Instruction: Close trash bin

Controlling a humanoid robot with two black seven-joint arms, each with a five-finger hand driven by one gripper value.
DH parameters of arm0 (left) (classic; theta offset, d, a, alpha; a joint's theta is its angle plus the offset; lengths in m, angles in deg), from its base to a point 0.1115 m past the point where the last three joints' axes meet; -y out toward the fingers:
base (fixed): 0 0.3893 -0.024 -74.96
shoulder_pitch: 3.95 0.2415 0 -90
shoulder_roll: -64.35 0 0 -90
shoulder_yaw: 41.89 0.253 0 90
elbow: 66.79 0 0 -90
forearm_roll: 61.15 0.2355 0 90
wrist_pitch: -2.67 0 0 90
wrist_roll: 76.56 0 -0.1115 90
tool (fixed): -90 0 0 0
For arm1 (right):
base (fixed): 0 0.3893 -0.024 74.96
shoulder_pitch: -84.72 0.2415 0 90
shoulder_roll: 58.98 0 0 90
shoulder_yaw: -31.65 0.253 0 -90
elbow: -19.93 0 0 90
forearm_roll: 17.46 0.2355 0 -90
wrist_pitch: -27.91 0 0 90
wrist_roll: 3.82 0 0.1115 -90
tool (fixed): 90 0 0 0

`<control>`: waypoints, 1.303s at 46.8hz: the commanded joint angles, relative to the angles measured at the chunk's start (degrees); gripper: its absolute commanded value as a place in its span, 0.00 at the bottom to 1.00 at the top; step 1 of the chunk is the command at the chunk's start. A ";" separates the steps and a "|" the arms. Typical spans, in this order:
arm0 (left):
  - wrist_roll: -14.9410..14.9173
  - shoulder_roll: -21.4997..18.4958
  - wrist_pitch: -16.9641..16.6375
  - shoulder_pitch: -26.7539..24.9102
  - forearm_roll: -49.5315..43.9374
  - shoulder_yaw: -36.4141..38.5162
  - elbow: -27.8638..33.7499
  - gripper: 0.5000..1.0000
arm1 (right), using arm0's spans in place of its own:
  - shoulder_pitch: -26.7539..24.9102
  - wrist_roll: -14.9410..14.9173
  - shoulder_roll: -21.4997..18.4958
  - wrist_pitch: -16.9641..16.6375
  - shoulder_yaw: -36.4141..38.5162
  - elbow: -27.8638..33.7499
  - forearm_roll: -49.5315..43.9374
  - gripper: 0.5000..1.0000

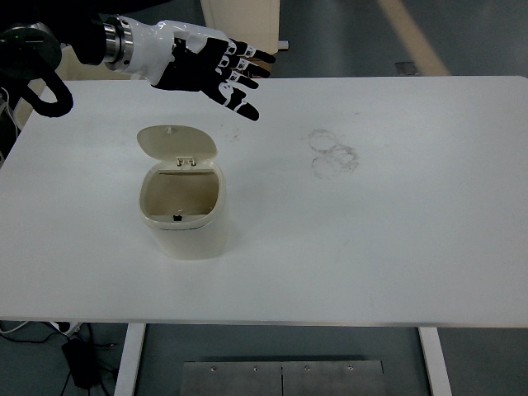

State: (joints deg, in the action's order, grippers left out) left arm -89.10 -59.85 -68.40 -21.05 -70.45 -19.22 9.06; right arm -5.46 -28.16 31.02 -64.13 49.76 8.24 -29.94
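Note:
A small cream trash bin point(186, 223) stands on the white table point(396, 231), left of centre. Its round lid point(176, 142) is flipped up and back on its hinge, and the inside of the bin shows empty. My left hand point(216, 70) is white and black, with fingers spread and holding nothing. It hovers above the table behind and to the right of the lid, apart from it. My right arm is out of view.
Faint ring marks point(334, 153) stain the table at centre right. Beyond the far edge stand a cardboard box point(247, 68) and part of a cream container point(239, 21).

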 commanded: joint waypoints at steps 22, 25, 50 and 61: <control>-0.91 0.19 3.13 -9.87 1.39 15.21 6.24 1.00 | 0.18 0.00 0.00 0.01 0.00 0.00 0.00 0.98; -0.91 0.10 3.13 -10.05 2.35 15.56 6.24 1.00 | 0.18 0.00 0.00 0.01 0.00 0.00 0.00 0.98; -1.26 -2.89 7.53 -14.71 3.15 20.04 12.31 1.00 | 0.27 0.00 0.00 0.10 0.00 0.00 0.00 0.98; -1.26 -3.06 7.53 -16.03 3.15 23.29 13.10 1.00 | 0.27 0.00 0.00 0.10 0.00 0.00 0.00 0.98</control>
State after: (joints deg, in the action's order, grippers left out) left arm -90.36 -62.93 -60.87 -36.77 -67.30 3.26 22.11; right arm -5.18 -28.17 31.02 -64.07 49.75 8.24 -29.95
